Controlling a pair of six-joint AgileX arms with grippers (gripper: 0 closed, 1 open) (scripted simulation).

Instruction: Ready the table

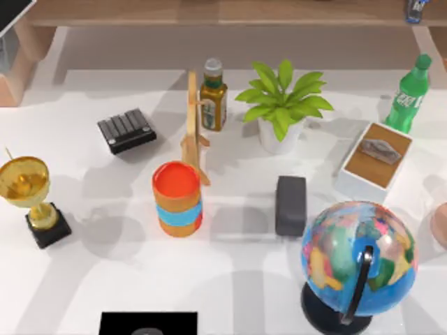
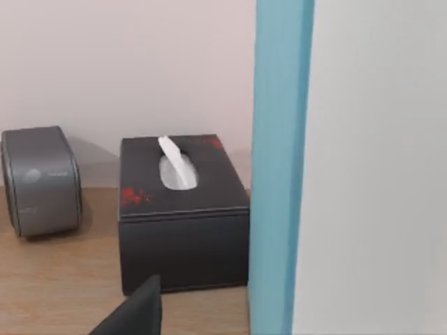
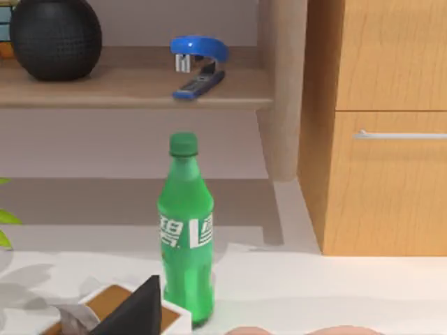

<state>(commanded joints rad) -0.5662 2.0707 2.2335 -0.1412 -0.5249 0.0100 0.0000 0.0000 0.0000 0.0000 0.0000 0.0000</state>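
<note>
White desk (image 1: 230,279) bearing a globe (image 1: 358,252), trophy (image 1: 28,187) and green bottle (image 1: 409,94); I cannot tell either arm's jaw state.

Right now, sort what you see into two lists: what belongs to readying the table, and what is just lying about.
Belongs to the job:
- the table, the white top everything stands on

Lying about, on the table:
- gold trophy
- orange cup
- globe
- potted plant
- green bottle
- oil bottle
- dark block

On the shelf:
- tissue box
- blue stapler
</note>
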